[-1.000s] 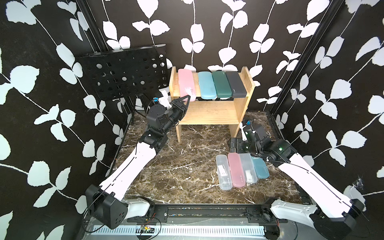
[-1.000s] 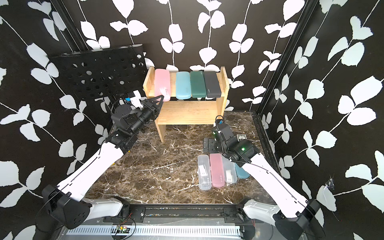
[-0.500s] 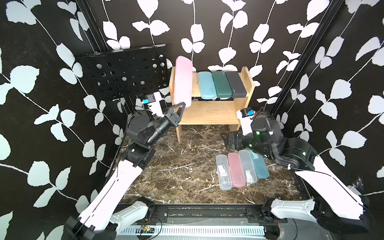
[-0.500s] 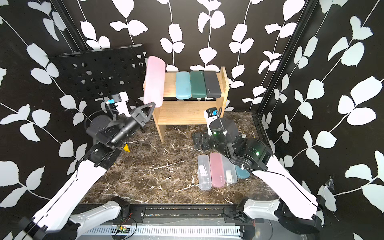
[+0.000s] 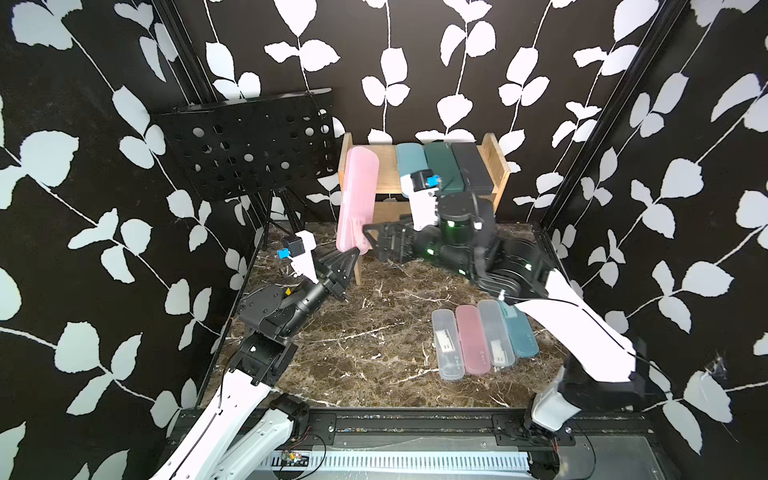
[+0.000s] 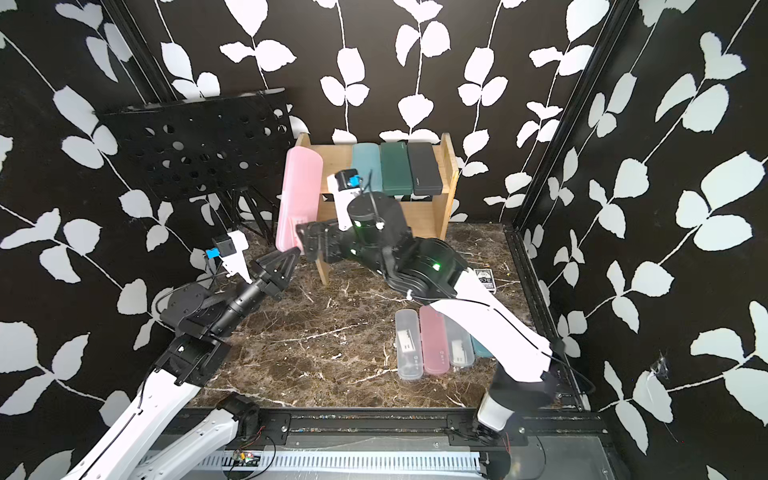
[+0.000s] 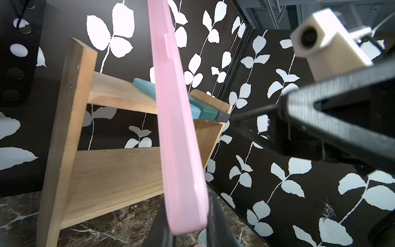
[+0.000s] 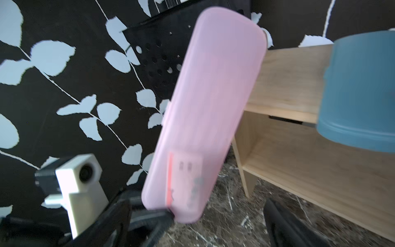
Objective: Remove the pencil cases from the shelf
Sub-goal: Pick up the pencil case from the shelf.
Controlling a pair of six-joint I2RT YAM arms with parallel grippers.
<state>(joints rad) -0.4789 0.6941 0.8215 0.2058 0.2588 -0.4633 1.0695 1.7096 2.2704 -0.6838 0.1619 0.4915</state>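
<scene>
Our right gripper (image 5: 371, 243) has swung over, jaws wide, to the pink case (image 5: 358, 195) our left gripper (image 5: 353, 253) pinches. Four cases (image 5: 484, 338) lie on the table (image 5: 374, 332); three cases (image 5: 440, 166) wait on the shelf (image 5: 498, 166).

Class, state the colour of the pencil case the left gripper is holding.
Pale pink; the pencil case shows best in the right wrist view.

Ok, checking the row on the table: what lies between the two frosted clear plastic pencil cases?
A slim pink plastic pencil case, lying flat beside both; both top views show it.
</scene>
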